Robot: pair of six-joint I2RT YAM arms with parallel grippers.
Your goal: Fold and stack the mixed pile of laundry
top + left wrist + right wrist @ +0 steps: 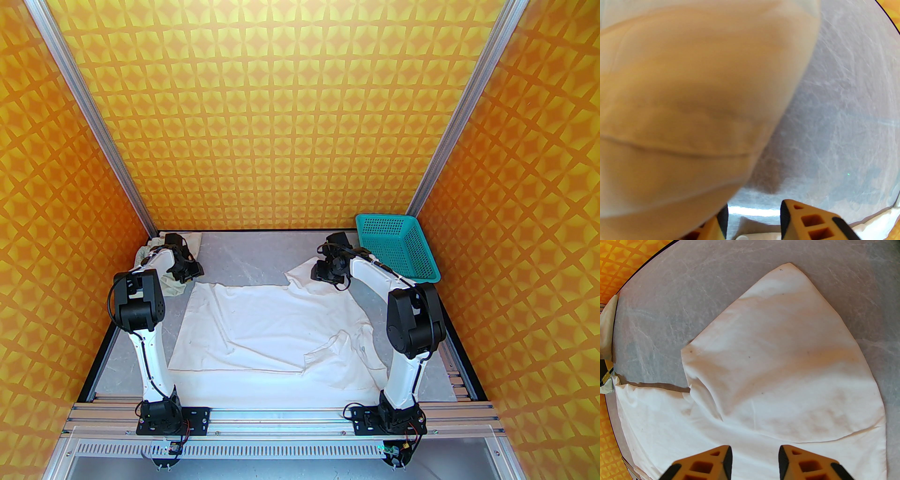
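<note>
The white long-sleeved shirt (281,328) lies spread across the middle of the table, rumpled at its near right. The beige-cream piece (161,281) is bunched at the back left, partly under my left arm. My left gripper (187,271) hovers by the shirt's back-left corner. In the left wrist view it (754,218) is open, with blurred beige cloth (689,105) close on its left side covering part of one finger. My right gripper (326,274) is low over the shirt's back right part, open above a folded white flap (782,357), holding nothing (754,458).
A teal mesh basket (398,251) stands at the back right corner, just behind my right arm. Grey tabletop (248,258) shows between the two grippers at the back. Orange patterned walls close in the table on three sides.
</note>
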